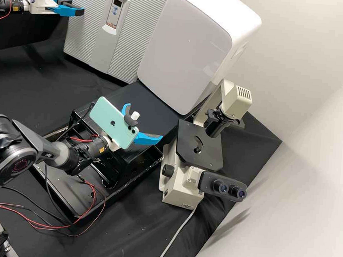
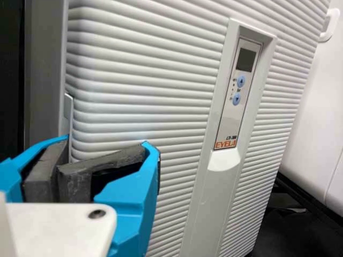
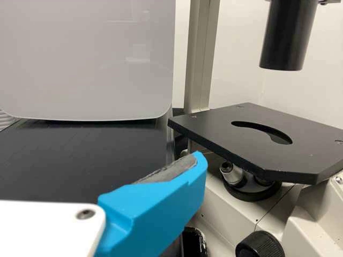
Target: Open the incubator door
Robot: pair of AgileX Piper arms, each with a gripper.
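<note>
Incubator door (image 1: 86,30) is standing closed, its edge lying near the clenched left gripper (image 1: 80,11); the released right gripper (image 1: 145,121) is hovering over a black platform (image 1: 136,98), near the microscope (image 1: 189,147); a pale wall (image 1: 293,62) is rising behind.

A black cloth (image 1: 132,235) with soft folds is spread from the near side to the far left. At the far side stands a plain pale wall (image 1: 303,40), and on the right another pale wall (image 1: 310,216) carries faint shadows (image 1: 229,225).

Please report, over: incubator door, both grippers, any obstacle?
Left gripper at incubator door edge. Right gripper open, near microscope. Door looks shut. Nothing else seen blocking it.
</note>
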